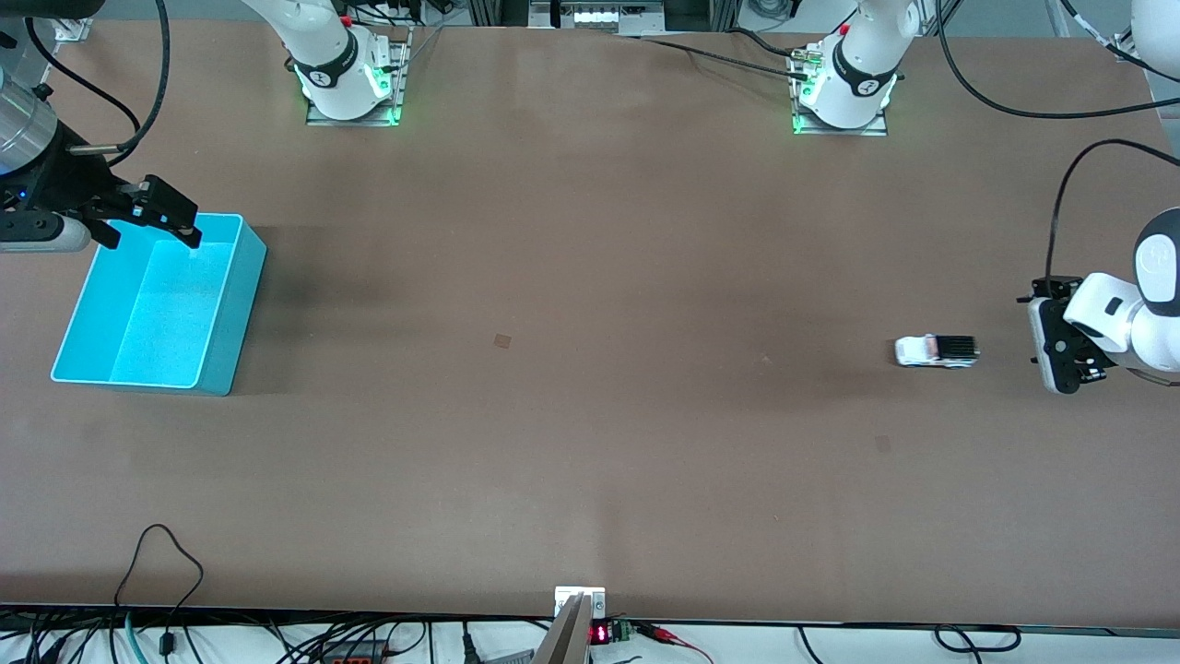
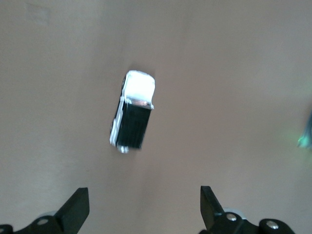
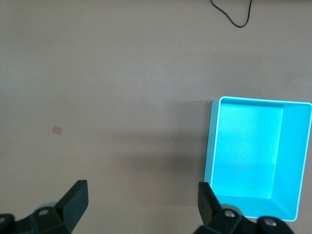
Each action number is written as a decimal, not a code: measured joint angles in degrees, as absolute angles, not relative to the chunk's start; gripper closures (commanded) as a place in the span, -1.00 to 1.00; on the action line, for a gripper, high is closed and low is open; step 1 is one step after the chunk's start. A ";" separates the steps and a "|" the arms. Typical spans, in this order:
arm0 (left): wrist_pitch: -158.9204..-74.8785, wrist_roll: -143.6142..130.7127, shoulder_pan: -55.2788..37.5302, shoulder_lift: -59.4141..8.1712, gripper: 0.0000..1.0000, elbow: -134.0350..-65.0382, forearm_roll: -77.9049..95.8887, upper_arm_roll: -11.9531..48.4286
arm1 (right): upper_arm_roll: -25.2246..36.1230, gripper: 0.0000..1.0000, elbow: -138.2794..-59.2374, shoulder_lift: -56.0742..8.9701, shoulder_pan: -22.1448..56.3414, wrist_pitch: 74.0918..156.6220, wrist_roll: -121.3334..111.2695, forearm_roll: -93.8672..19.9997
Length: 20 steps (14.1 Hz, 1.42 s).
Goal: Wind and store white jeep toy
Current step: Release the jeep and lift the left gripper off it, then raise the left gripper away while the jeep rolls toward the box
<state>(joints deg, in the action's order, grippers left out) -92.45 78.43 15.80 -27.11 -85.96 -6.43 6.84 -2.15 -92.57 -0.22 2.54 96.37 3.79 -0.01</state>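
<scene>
Jeep (image 1: 937,350) sits untouched on the table (image 1: 590,415) beside the wide-open left claw (image 1: 1069,355), so reaching comes first, while the right claw (image 1: 147,221) waits, spread, over the bin (image 1: 230,314).

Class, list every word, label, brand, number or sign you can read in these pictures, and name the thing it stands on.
No text can be read.
White jeep toy: no lettering shows.
Turquoise bin: plain walls.
Small display at the table edge nearest the front camera: red digits, too small to read.
Arm bases: round marks, too small to read.
</scene>
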 measured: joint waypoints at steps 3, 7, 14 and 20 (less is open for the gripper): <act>-85.19 62.94 15.40 -26.10 -1.00 -80.85 -6.43 11.48 | -2.14 -1.00 -92.57 -0.22 2.54 96.37 3.79 -0.01; -83.14 43.20 9.55 -21.41 -1.00 -79.16 -6.43 12.09 | -2.13 -1.00 -92.57 -0.22 2.53 96.37 3.79 -0.01; -92.39 10.84 2.11 -10.26 -1.00 -86.36 -3.75 6.24 | -2.13 -1.00 -92.56 -0.22 2.53 96.37 3.79 -0.01; -95.14 8.46 -1.46 -2.31 -1.00 -93.60 -0.15 -1.22 | -2.13 -1.00 -92.56 -0.22 2.53 96.37 3.79 -0.01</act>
